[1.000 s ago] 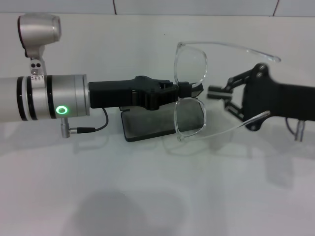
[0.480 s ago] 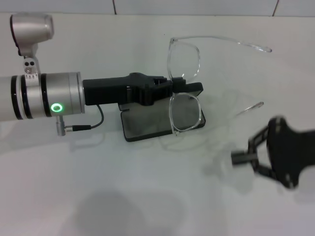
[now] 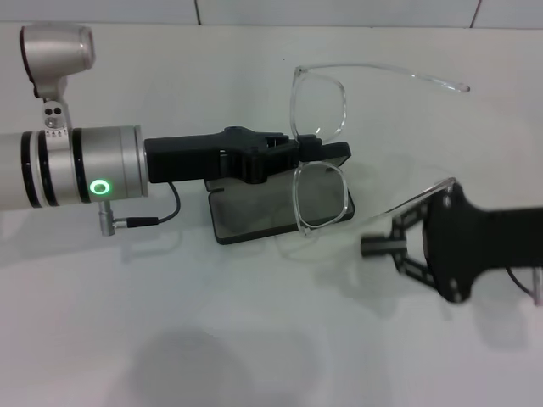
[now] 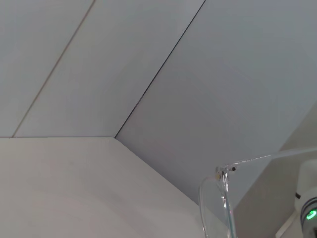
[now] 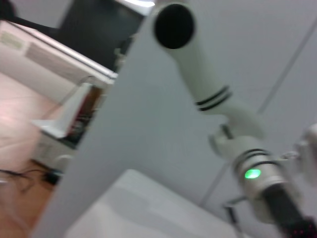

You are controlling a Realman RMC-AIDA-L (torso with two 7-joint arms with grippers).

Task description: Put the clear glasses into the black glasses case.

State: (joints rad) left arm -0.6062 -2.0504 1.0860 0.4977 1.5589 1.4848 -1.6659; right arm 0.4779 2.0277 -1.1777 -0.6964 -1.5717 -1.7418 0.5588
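Clear glasses (image 3: 318, 165) clamped in left end effector (image 3: 316, 153) above black glasses case (image 3: 254, 216); right end effector (image 3: 377, 247) apart.

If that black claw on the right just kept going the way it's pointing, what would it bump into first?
Probably the clear glasses, near the lower lens. The right gripper points toward the left gripper, which holds the glasses above the black glasses case. Depth is unclear, so it might pass below the lens and meet the case instead.
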